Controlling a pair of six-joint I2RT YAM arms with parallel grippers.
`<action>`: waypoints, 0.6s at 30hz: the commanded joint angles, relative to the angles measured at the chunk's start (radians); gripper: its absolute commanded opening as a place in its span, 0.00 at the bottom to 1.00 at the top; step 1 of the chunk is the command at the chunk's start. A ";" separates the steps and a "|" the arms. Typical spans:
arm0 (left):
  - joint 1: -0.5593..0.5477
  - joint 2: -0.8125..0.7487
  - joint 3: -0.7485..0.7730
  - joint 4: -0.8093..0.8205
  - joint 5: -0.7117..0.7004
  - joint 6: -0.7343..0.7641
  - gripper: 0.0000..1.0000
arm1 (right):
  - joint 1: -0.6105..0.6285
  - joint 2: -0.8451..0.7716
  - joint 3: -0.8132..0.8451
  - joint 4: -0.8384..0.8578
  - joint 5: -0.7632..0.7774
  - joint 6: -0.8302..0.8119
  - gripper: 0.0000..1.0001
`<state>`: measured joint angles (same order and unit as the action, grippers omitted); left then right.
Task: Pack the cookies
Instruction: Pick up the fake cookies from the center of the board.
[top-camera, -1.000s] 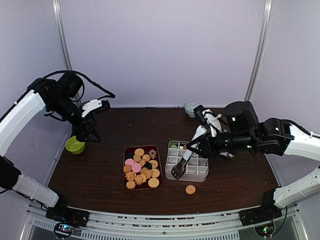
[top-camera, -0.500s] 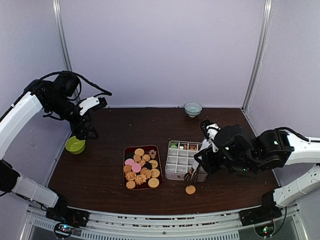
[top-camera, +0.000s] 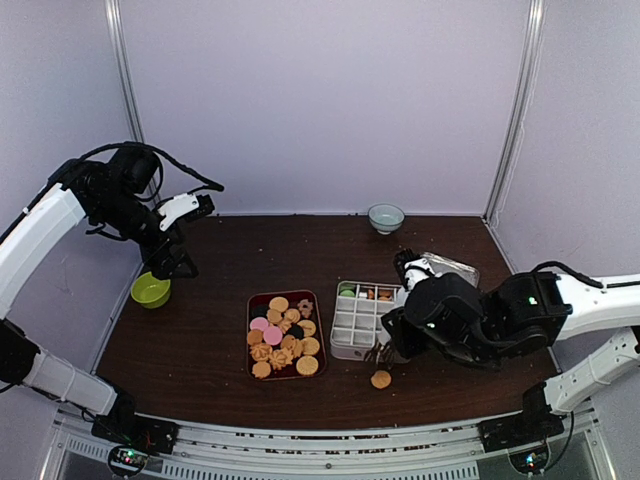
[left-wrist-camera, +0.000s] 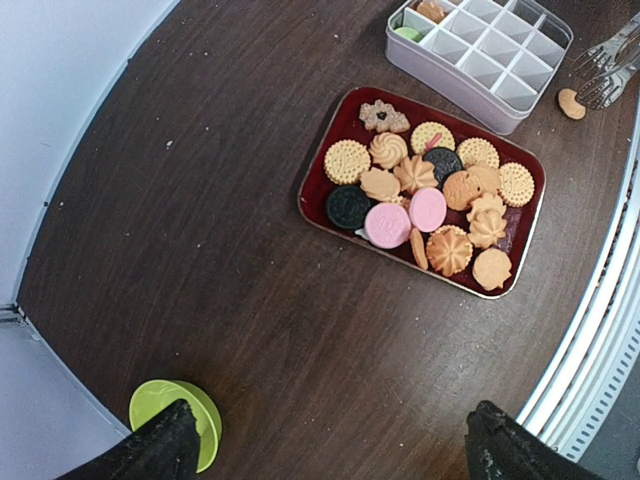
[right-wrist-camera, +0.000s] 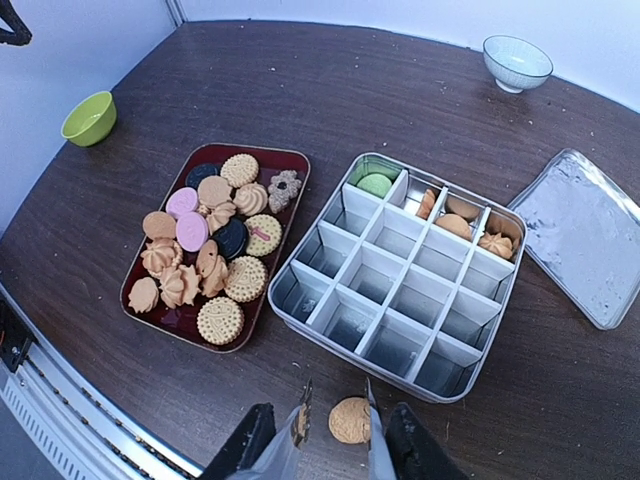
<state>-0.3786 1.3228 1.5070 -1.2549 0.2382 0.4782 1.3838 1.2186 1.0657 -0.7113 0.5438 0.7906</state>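
Right wrist view, tongs (right-wrist-camera: 372, 438) flanking stray cookie (right-wrist-camera: 349, 420), lid (right-wrist-camera: 585, 235) unseen from left wrist

One red tray (right-wrist-camera: 280, 158) bears two pink cookies (right-wrist-camera: 192, 231), two dark cookies (right-wrist-camera: 231, 238) and about a dozen golden cookies (right-wrist-camera: 220, 320), plus one loose cookie (right-wrist-camera: 350, 420). One sixteen-compartment tin (right-wrist-camera: 298, 308), one lid (right-wrist-camera: 585, 235), one pair of tongs (left-wrist-camera: 604, 88), one green bowl (right-wrist-camera: 88, 117), one pale bowl (right-wrist-camera: 517, 62).

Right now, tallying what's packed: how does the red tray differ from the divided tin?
The red tray is shallow and undivided; the divided tin is silvery, deeper, split into compartments. The tray is crowded with cookies; the tin holds only a few, in its far row. Both are rectangular and sit side by side.
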 joint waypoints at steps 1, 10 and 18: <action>0.005 -0.004 -0.004 0.025 0.007 -0.008 0.95 | 0.012 -0.006 -0.006 0.003 0.067 0.041 0.37; 0.005 0.004 0.003 0.019 0.022 -0.009 0.94 | 0.019 0.002 -0.048 0.008 0.062 0.066 0.37; 0.006 0.004 0.004 0.015 0.029 -0.009 0.92 | 0.025 0.010 -0.059 -0.002 0.064 0.077 0.39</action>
<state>-0.3786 1.3231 1.5070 -1.2560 0.2466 0.4778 1.3987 1.2255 1.0145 -0.7105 0.5659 0.8463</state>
